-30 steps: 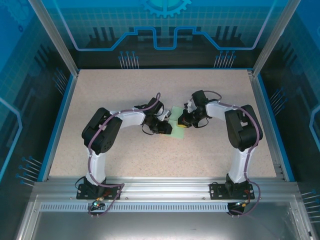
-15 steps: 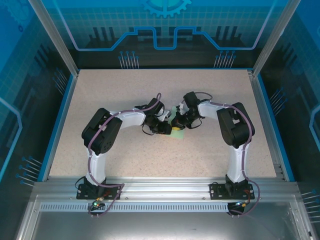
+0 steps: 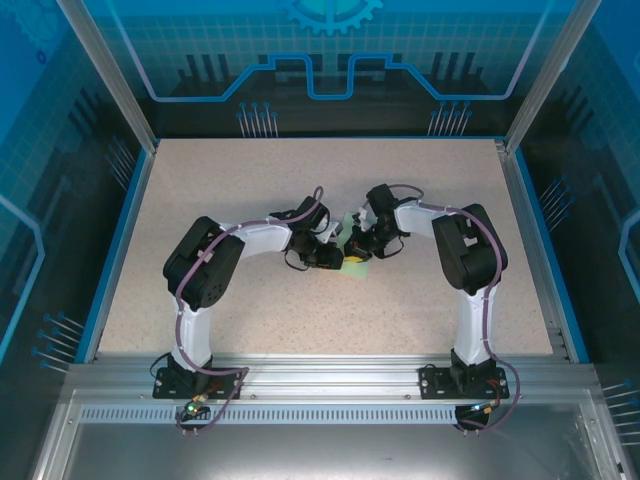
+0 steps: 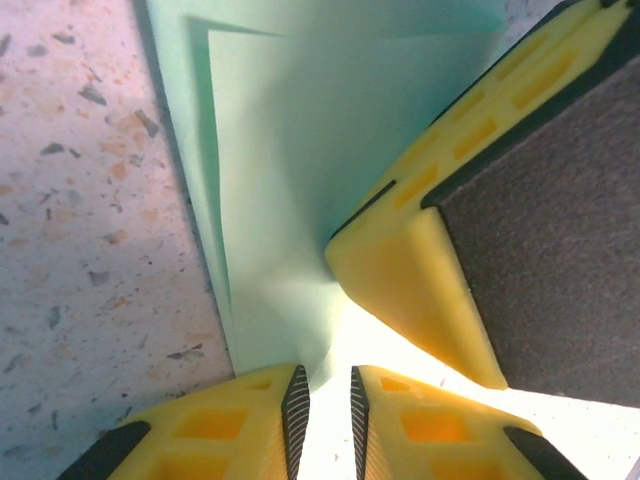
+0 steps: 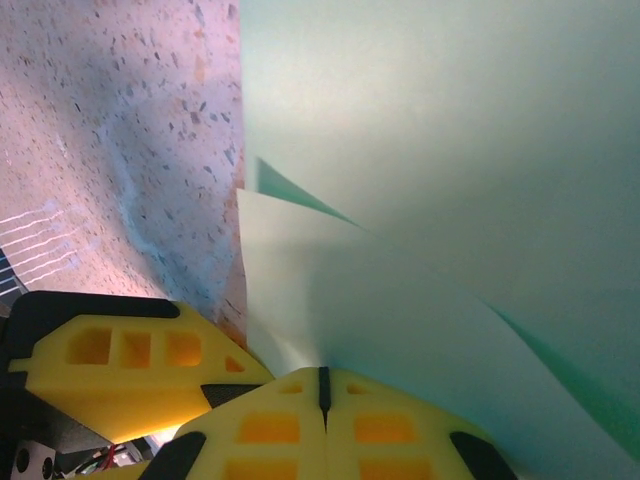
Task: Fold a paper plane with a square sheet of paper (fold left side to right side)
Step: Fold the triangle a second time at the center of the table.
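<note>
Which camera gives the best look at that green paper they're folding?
The left wrist view: the paper shows its folded layers and edges clearly. The right wrist view shows it close and overlapping. From above, the arms hide most of it.
</note>
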### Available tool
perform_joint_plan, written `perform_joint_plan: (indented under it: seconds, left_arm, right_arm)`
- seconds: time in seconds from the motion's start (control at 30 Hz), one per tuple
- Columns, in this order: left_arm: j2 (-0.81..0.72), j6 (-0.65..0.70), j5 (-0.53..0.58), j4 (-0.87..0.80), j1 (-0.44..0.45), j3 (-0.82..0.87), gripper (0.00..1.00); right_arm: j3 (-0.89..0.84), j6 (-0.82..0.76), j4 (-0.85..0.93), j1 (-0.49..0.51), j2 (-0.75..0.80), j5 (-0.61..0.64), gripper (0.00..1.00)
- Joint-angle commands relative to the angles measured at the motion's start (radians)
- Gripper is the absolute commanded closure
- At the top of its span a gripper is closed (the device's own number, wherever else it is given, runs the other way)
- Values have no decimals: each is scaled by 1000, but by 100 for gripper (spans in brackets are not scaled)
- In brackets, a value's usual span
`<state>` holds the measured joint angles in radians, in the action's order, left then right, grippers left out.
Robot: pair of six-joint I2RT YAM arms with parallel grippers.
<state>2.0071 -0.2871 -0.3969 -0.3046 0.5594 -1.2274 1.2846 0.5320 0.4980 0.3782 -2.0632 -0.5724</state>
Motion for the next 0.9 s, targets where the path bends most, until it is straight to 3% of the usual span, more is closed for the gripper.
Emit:
perform_joint_plan:
  seconds: [0.0, 0.53, 0.87]
  left_arm:
    - [25, 11, 99, -120, 1, 57, 75]
    - [21, 8, 90, -115, 6, 54, 75]
    - [-82, 2, -45, -166, 11, -119, 71]
  right_arm:
    - [23, -54, 96, -44, -21, 68, 99]
    - [68, -143, 187, -162, -28, 122, 98]
    - [62, -145, 183, -162, -48, 115, 98]
